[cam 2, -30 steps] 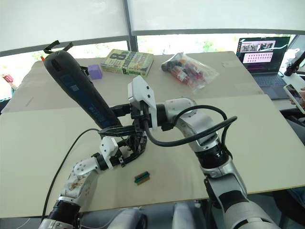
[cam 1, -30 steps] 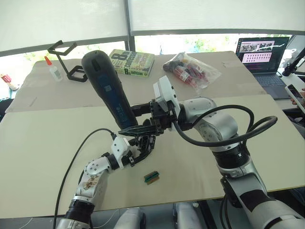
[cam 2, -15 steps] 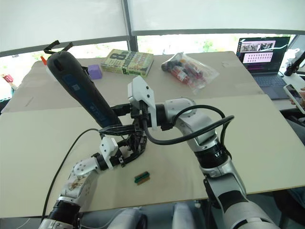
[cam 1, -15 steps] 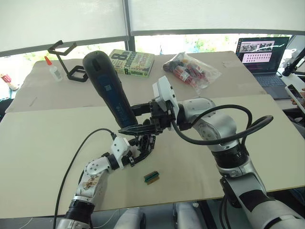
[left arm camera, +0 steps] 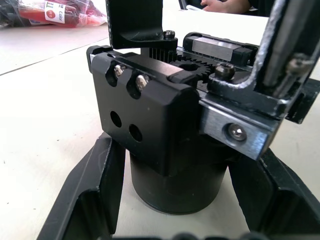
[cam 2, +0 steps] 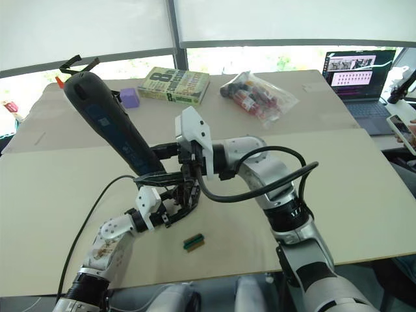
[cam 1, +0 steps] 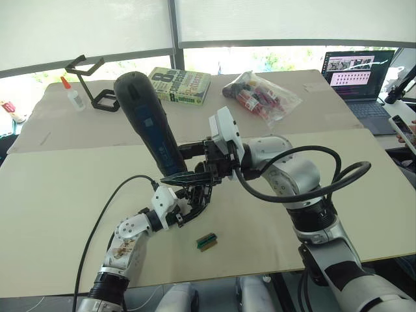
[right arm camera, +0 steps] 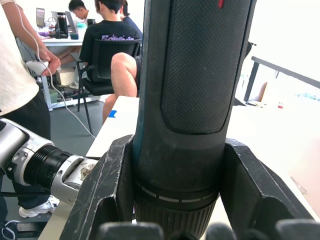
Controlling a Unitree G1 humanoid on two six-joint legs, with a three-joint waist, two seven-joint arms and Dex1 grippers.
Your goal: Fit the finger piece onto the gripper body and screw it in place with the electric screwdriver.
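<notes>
On the bench (cam 1: 58, 195), the left end effector (cam 1: 188, 205) clamps the body (left arm camera: 165, 125); the right end effector (cam 1: 188, 162) grips the screwdriver (cam 1: 146, 123).

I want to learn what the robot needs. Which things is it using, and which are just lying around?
Using:
- screwdriver, in the right gripper
- gripper body, in the left gripper

Lying around:
- book
- bag of markers
- glue bottle
- laptop
- small green block
</notes>
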